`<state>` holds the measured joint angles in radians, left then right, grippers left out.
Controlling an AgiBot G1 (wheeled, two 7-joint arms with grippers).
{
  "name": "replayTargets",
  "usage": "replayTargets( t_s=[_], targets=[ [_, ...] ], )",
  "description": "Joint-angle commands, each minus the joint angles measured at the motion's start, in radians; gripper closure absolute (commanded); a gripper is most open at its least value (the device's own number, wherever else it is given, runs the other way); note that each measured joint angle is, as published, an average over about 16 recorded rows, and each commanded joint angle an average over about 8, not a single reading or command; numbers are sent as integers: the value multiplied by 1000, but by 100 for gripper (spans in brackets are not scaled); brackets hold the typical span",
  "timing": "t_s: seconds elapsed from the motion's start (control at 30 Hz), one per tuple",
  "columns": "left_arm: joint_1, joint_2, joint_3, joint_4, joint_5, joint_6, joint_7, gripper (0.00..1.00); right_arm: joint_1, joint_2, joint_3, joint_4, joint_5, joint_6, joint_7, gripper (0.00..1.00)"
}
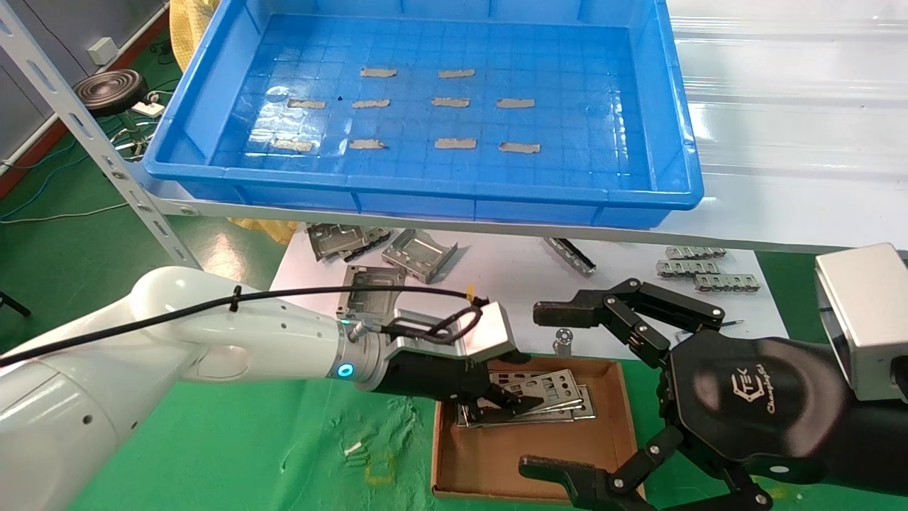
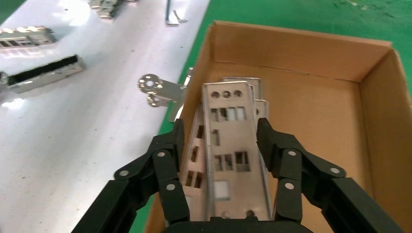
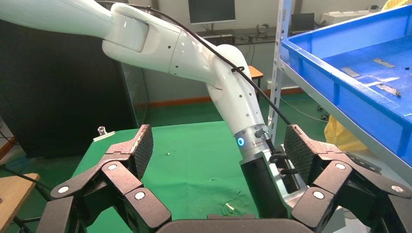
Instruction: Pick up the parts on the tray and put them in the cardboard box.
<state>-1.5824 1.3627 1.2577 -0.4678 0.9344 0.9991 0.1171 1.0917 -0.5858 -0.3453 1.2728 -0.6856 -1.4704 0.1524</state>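
Note:
The blue tray (image 1: pixel 425 195) on the shelf holds only grey tape strips; no plates lie in it. The cardboard box (image 1: pixel 511 454) sits on the green mat below and holds a small stack of silver punched plates (image 1: pixel 550 387). My left gripper (image 1: pixel 521 404) is down in the box, open, one finger on each side of the top plate (image 2: pixel 233 145), which lies on the stack. The box wall (image 2: pixel 301 53) shows beyond it. My right gripper (image 1: pixel 543 390) is open and empty, hovering over the box's right side, and also shows in the right wrist view (image 3: pixel 218 145).
Folded metal brackets (image 1: pixel 418 252) and other metal pieces (image 1: pixel 699 266) lie on the white table (image 1: pixel 511 284) behind the box. A small round-holed piece (image 2: pixel 155 90) lies just outside the box. A slanted shelf upright (image 1: pixel 92 135) stands at the left.

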Motion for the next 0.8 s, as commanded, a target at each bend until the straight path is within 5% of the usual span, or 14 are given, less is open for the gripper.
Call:
replayTargets(
  t_s=[0.03, 0.3, 0.63, 0.8],
  targets=[
    [-1, 0, 6, 1, -9, -13, -5, 0, 0, 0, 0, 0, 0, 0, 0, 0],
    [-14, -21, 1, 24, -64, 41, 11, 0, 0, 0, 0, 0, 0, 0, 0, 0],
    [-2, -103, -77, 75, -236, 389, 48, 0, 0, 0, 0, 0, 0, 0, 0, 0],
    [5, -117, -92, 85, -271, 451, 54, 0, 0, 0, 0, 0, 1, 1, 0, 0]
  ],
)
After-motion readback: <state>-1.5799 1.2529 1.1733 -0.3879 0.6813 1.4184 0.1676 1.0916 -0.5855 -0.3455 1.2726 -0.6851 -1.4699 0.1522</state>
